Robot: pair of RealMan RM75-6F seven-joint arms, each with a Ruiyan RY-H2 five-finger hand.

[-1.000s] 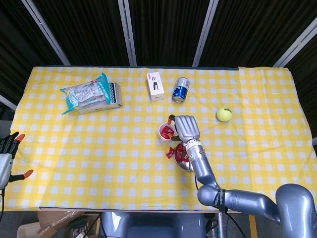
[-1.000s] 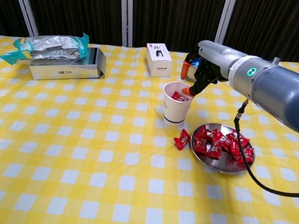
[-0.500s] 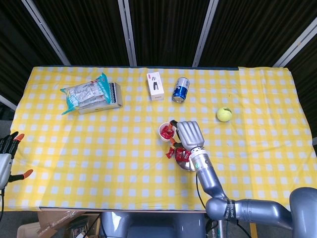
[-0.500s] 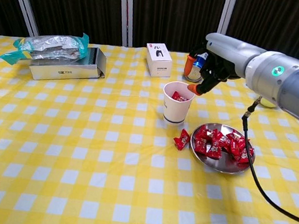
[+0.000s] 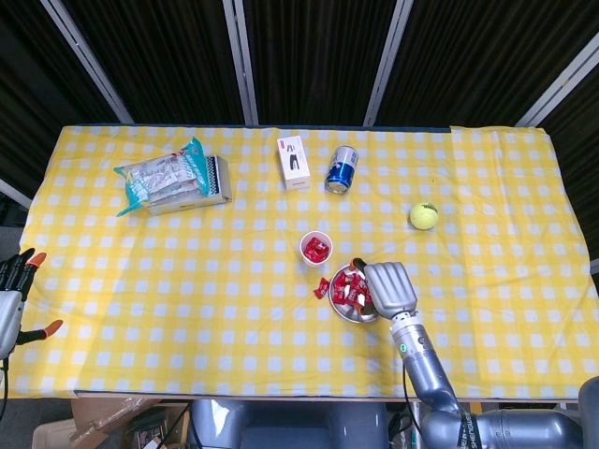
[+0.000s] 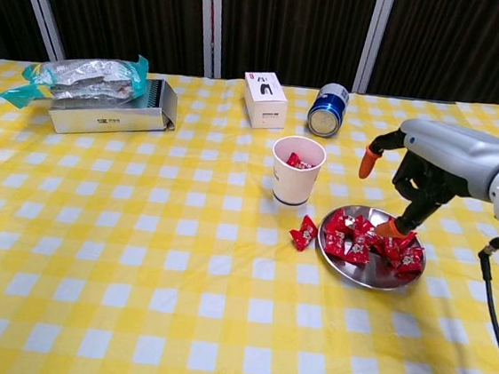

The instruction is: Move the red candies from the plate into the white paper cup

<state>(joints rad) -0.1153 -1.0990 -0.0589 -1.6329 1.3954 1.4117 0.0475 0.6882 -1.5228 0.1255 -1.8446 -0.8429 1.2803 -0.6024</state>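
The white paper cup [image 6: 293,176] [image 5: 315,249] stands mid-table with a few red candies showing inside. To its right, the metal plate [image 6: 358,273] [image 5: 349,315] carries a heap of red candies [image 6: 352,234] [image 5: 344,287]. One loose red candy [image 6: 303,233] [image 5: 321,288] lies on the cloth between cup and plate. My right hand [image 6: 423,169] [image 5: 392,288] hovers over the plate's right side, fingers apart; one orange fingertip [image 6: 391,227] reaches down to the candies and nothing is held. My left hand [image 5: 11,292] sits off the table's left edge, fingers spread and empty.
At the back stand a white box [image 6: 265,98], a blue can [image 6: 329,109] on its side, and a silver snack bag on a grey box [image 6: 99,93]. A tennis ball [image 5: 424,215] lies at the right in the head view.
My right hand has left the cup's rim and swung right and down, over the plate. The left hand has stayed put.
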